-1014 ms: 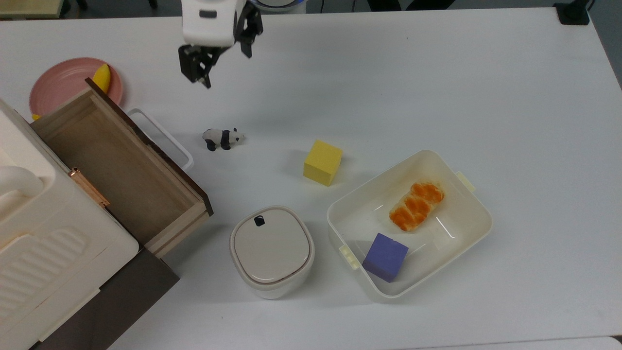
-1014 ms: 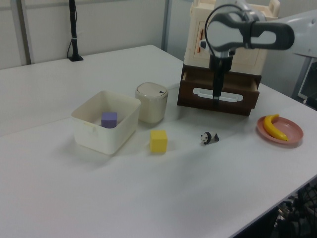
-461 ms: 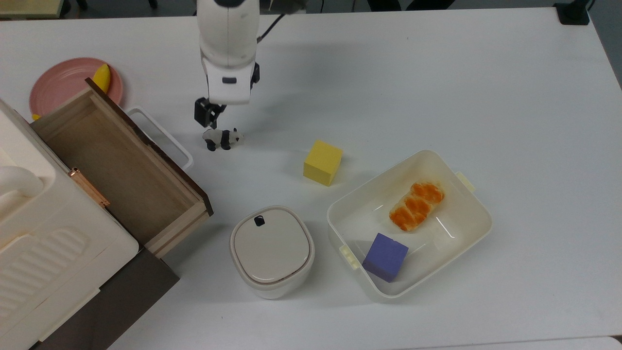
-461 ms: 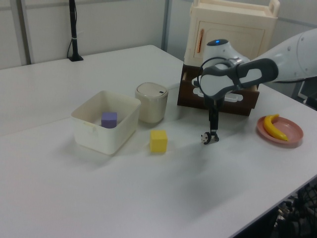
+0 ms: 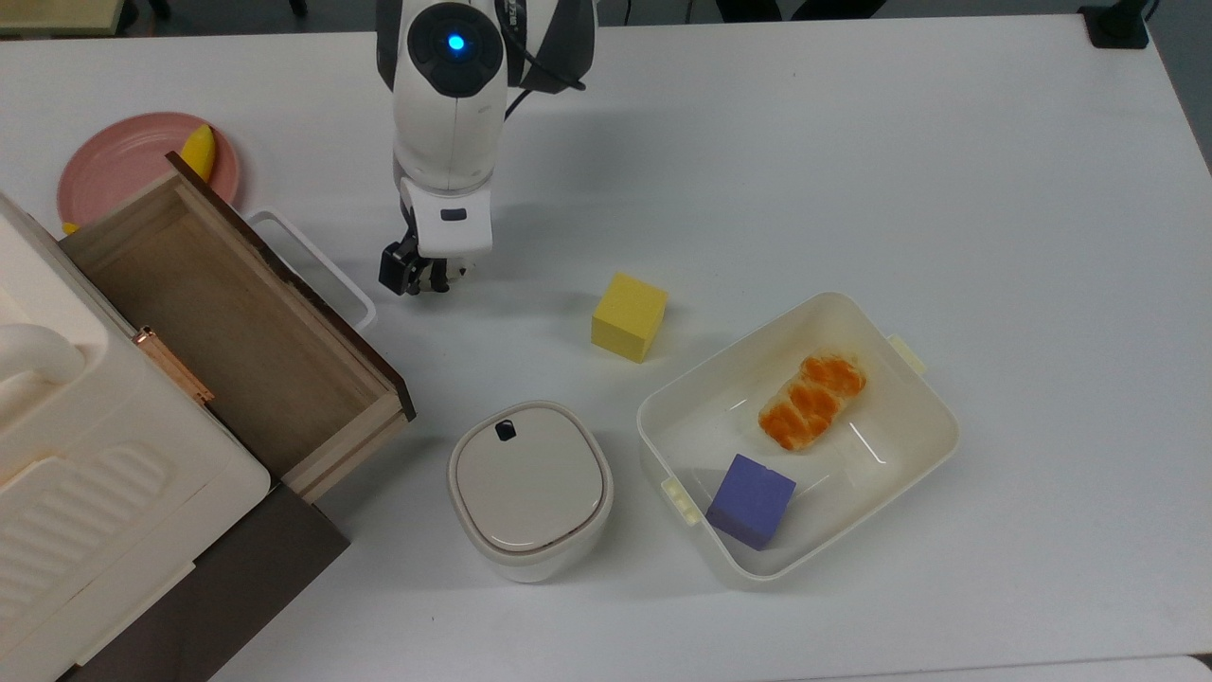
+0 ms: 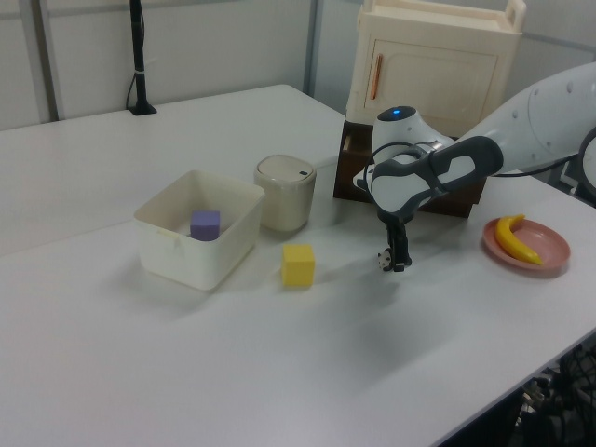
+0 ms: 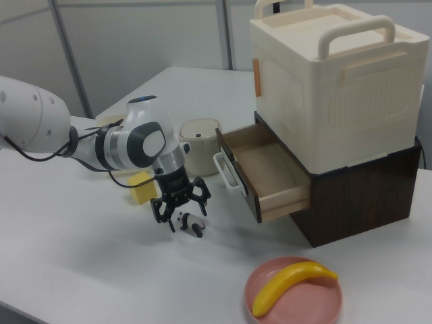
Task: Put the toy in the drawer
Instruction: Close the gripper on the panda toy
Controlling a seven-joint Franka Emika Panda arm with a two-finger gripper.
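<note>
Open claw (image 7: 181,210) astride toy (image 7: 190,223)

Pale raw-wood drawer (image 5: 227,327), glossy white plastic tub (image 5: 909,455).

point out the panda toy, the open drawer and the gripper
toy (image 7: 191,225): right view, on its body.
drawer (image 5: 237,332): top view, on the bare wooden floor.
gripper (image 7: 181,217): right view, midway between the fingertips.

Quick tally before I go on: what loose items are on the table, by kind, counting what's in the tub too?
Cubes: 2, yellow cube and purple cube in the white tub
Toy animals: 1, panda under the claw
Food pieces: 2, banana on the pink plate, bread in the tub
Total: 5
</note>
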